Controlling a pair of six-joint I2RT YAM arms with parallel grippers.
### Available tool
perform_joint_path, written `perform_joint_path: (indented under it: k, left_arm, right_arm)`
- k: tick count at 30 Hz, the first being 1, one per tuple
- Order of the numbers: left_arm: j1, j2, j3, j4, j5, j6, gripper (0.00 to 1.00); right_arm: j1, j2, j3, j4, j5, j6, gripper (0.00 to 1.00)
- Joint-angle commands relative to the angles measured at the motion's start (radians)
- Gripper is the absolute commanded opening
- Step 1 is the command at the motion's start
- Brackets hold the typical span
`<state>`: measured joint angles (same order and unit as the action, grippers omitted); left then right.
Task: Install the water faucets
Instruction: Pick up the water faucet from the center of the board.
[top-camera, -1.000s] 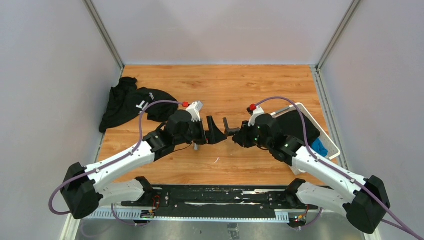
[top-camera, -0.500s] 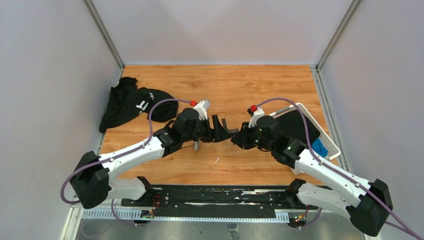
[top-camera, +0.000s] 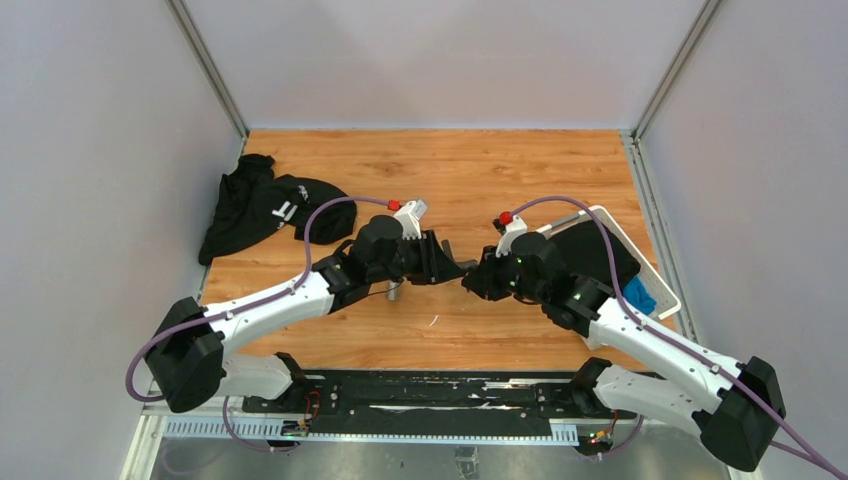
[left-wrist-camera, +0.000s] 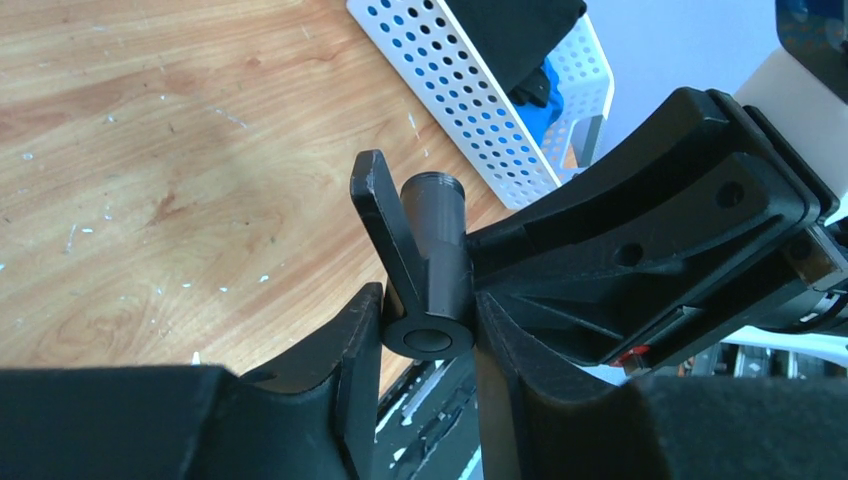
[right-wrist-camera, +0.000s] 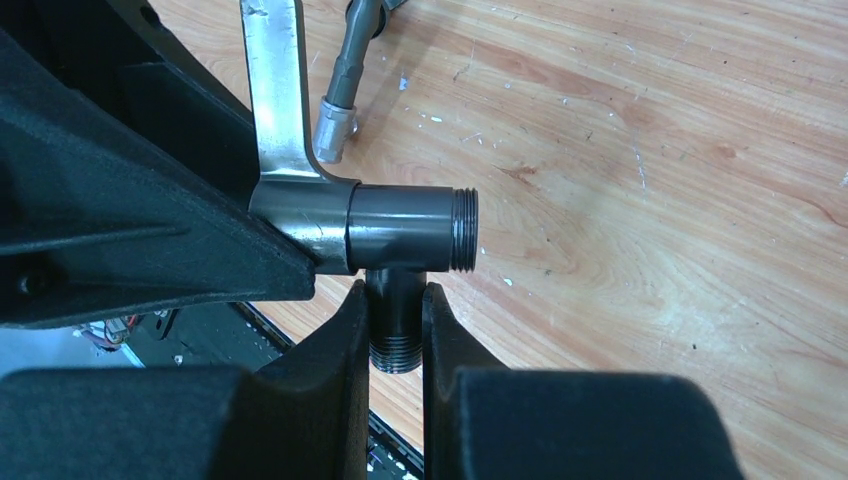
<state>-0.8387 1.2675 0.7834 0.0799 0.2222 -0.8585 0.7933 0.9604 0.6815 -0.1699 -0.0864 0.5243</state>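
One of the water faucets, a dark-grey T-shaped tap with threaded stubs, hangs above the table's middle between both grippers. My left gripper is shut on its round cap end, and the thin lever handle stands up beside the left finger. My right gripper is shut on the faucet's lower threaded stub. The faucet's body points its other thread to the right. Another grey faucet piece lies on the wood under the left arm.
A black cloth garment lies at the far left of the wooden table. A white perforated basket with dark cloth and something blue stands at the right, behind my right arm. A black rail runs along the near edge.
My left gripper moved right to the faucet held by the right gripper and closed from wide open onto its cap end. The right gripper kept its hold.
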Motion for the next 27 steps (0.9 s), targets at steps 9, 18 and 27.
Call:
perform_joint_path:
  k: [9, 18, 27]
  left_arm:
    - [-0.003, -0.009, 0.06, -0.036, 0.09, 0.16, 0.0]
    - [0.007, 0.041, 0.309, -0.674, 0.442, 0.821, 0.0]
    - [0.007, 0.035, 0.387, -0.834, 0.627, 1.003, 0.0]
  right_arm:
    - [0.016, -0.048, 0.063, -0.033, -0.079, -0.095, 0.47]
    - [-0.201, -0.091, 0.172, -0.233, -0.711, -0.331, 0.84]
    - [-0.198, -0.038, 0.162, -0.262, -0.96, -0.418, 0.86]
